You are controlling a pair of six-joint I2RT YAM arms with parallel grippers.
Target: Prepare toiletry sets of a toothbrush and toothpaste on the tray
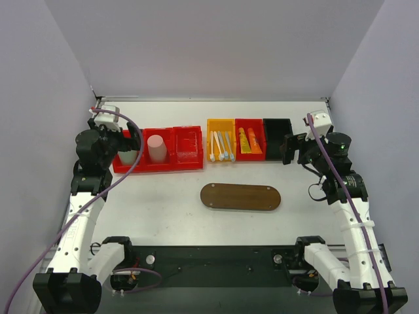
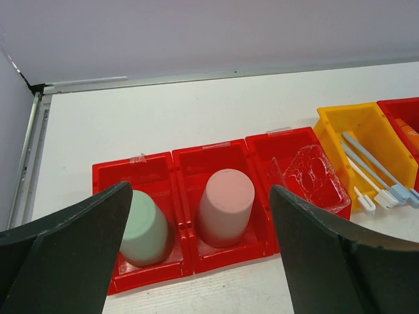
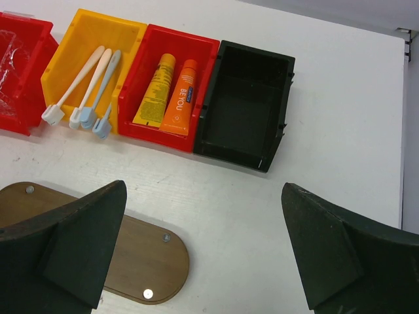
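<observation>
The tray [image 1: 240,196] is a bare dark brown oval board at the table's middle; its right end shows in the right wrist view [image 3: 141,258]. Several white toothbrushes [image 1: 221,147] with pale blue ends lie in a yellow bin [image 1: 212,124]. They also show in the right wrist view [image 3: 88,88]. A yellow toothpaste tube [image 3: 156,91] and an orange one [image 3: 180,98] lie in a red bin [image 1: 249,123]. My left gripper [image 1: 131,140] is open and empty over the left red bins [image 2: 200,261]. My right gripper [image 1: 288,149] is open and empty, above the table right of the tray [image 3: 203,248].
Three joined red bins [image 1: 157,167] at the back left hold a green cup [image 2: 145,226], a pink cup [image 2: 226,206] and a clear plastic piece [image 2: 311,176]. An empty black bin [image 3: 249,111] stands right of the toothpaste bin. White walls close in the table.
</observation>
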